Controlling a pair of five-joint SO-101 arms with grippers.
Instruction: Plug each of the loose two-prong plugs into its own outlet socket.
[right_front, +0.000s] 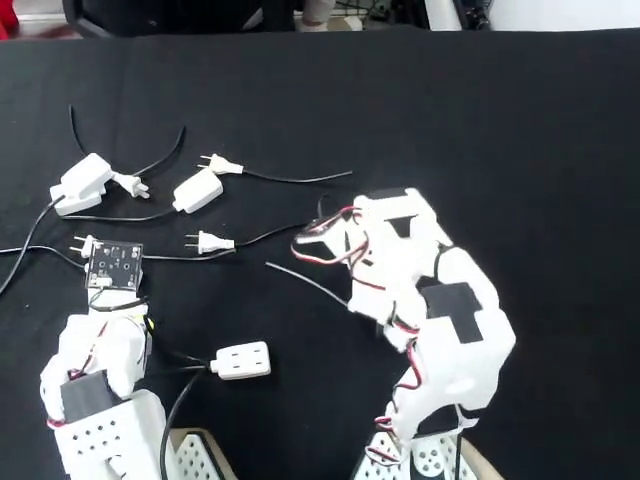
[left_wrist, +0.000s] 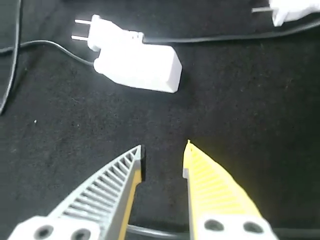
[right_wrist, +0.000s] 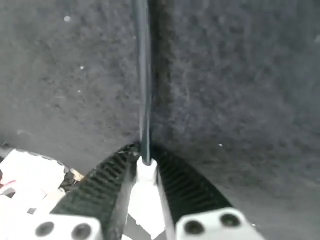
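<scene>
While the left arm (right_front: 95, 380) sits at the near left of the black surface (right_front: 500, 120), its gripper (left_wrist: 162, 150) hangs released just above bare cloth. The grey finger (left_wrist: 110, 185) and yellow finger (left_wrist: 210, 185) are spread apart with nothing between them.

The right arm (right_front: 420, 290) stands at the near right and leans toward the middle of the surface. Its gripper (right_wrist: 145, 149) is clenched on the held plug (right_wrist: 146, 172), a small white piece pinched between the two black fingers. A black cable (right_wrist: 144, 75) runs straight away from that piece across the cloth.

At the far left lies the far-left socket block (right_front: 80, 183). The far-left plug (right_front: 130, 184) is just beside its right end, prongs bare and pointing away from it. To the right of these lies the middle socket block (right_front: 197, 191), and the far plug (right_front: 222, 166) is close against its far right corner. That plug's prongs are bare and point left, and its cable trails off to the right.

Nearer than that pair, the middle plug (right_front: 212, 241) lies alone on the cloth. Its prongs point left and its cable leads right toward the right arm.

The near socket block (right_front: 242, 360) rests between the two arms, well apart from every plug, and its own cable curves back toward the left arm's base.
</scene>
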